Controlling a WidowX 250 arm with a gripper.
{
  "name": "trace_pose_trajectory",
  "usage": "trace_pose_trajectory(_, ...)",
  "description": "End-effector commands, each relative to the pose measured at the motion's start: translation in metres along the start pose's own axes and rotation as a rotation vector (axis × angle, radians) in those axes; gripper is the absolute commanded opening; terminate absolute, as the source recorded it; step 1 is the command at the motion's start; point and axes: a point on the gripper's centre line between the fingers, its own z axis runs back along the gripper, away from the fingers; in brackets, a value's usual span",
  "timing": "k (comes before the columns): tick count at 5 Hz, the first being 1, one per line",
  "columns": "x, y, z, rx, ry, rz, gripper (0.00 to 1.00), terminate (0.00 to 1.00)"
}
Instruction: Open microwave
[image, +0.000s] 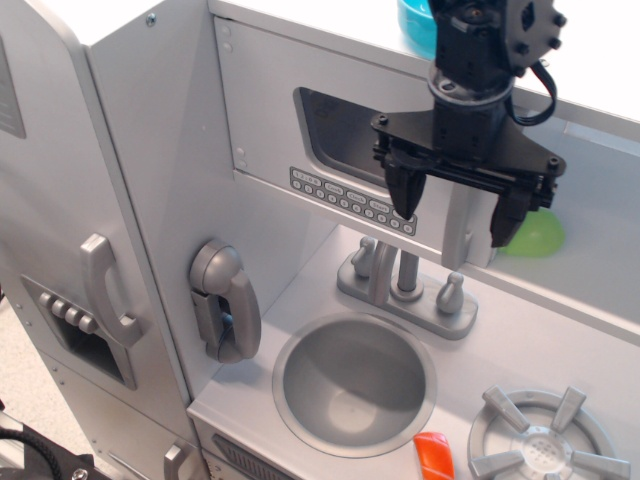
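The microwave (300, 150) is a grey compartment at the upper middle. Its flat door has a rounded window (350, 132), a row of small buttons (345, 196) and a vertical grey handle (457, 232) at its right edge. My black gripper (455, 208) hangs in front of the door, open. Its two fingers (404, 193) stand on either side of the handle's upper part without closing on it. A green object (538, 236) shows in the compartment just past the door's right edge.
Below the gripper are a grey faucet (405, 290) and a round sink (355, 385). A wall phone (225, 300) hangs at the left, by the fridge door (60, 260). A burner (545, 440), an orange item (433, 455) and a teal bowl (425, 25) are nearby.
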Motion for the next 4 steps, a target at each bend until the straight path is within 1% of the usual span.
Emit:
trace_pose_trajectory(1, 0.0140, -0.0020, 0.0215, -0.016, -0.181, -0.031, 1.00, 0.00)
trace_pose_trajectory(2, 0.0137, -0.0030, 0.0238, -0.023, -0.193, -0.027, 0.00, 0.00)
trace_pose_trajectory(4, 0.0148, -0.0085, 0.0204, -0.107, -0.230, 0.000, 0.00, 0.00)
